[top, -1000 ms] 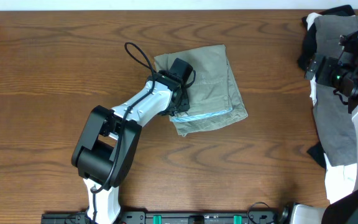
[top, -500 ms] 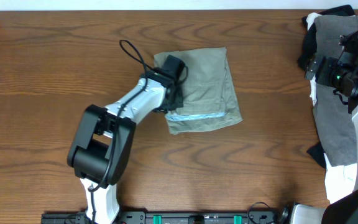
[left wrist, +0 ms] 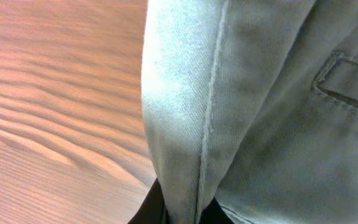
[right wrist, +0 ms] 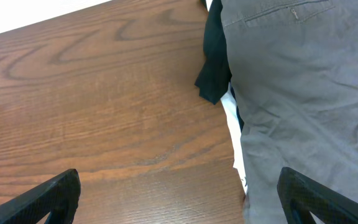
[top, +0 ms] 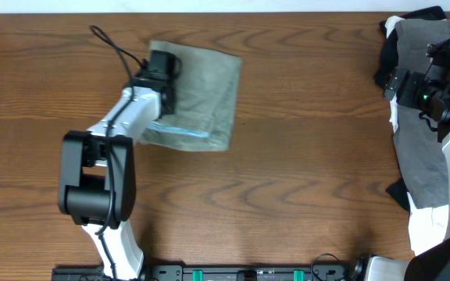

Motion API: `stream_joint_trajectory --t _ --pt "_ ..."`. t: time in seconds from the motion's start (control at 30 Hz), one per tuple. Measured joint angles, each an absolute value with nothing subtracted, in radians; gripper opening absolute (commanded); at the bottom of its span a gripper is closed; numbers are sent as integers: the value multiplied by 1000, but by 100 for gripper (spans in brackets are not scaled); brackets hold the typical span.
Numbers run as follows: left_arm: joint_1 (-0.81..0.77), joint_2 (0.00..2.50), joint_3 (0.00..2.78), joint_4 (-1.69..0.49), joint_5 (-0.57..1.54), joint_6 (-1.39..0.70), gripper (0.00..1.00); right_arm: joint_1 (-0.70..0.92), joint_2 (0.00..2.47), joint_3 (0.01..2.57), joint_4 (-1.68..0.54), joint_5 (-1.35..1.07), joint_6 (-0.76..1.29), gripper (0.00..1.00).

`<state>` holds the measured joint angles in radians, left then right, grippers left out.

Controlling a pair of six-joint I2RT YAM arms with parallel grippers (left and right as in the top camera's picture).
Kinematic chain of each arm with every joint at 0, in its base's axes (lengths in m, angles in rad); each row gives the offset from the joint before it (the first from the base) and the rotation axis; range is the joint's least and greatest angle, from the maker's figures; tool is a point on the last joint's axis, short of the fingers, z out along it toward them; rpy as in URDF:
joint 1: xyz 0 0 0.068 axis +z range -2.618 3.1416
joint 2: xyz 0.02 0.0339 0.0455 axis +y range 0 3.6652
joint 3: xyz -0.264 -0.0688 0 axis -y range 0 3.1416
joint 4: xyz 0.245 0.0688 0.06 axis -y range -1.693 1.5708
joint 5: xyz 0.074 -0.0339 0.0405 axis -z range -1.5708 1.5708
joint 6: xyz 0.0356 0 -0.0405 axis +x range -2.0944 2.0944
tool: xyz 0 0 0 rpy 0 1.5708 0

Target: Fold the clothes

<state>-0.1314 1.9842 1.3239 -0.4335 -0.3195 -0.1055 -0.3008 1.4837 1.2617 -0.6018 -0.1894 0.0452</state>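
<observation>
Khaki-olive cotton shorts [top: 205,90] lie folded on the brown wooden surface [top: 303,172], one edge pinched by the left pincer [left wrist: 179,208]. The right pincer [right wrist: 179,193] hangs spread wide by a grey garment [right wrist: 303,93].

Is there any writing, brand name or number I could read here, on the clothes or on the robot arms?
No readable text in any view.
On the khaki shorts: only seams and a pocket opening, no tag or print showing.
On the grey garment: plain cloth, no label visible.
On the left arm and the right arm: no legible marking; the green dots are lights.
</observation>
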Motion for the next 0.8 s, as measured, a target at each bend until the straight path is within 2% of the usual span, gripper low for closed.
stream_joint_trajectory --t 0.17,0.57,0.67,0.8 --pt "-13 1984 1325 -297 -361 10 23 -301 1484 1262 -602 -189 46 99" --pt "194 1984 1325 -95 -382 316 25 -301 1484 1262 -602 -189 45 99" --pt "229 1984 1325 -81 -385 358 49 -301 1484 1262 -602 -189 45 99" --pt "259 1984 1325 -80 -400 373 57 -301 1484 1262 -602 -189 46 99"
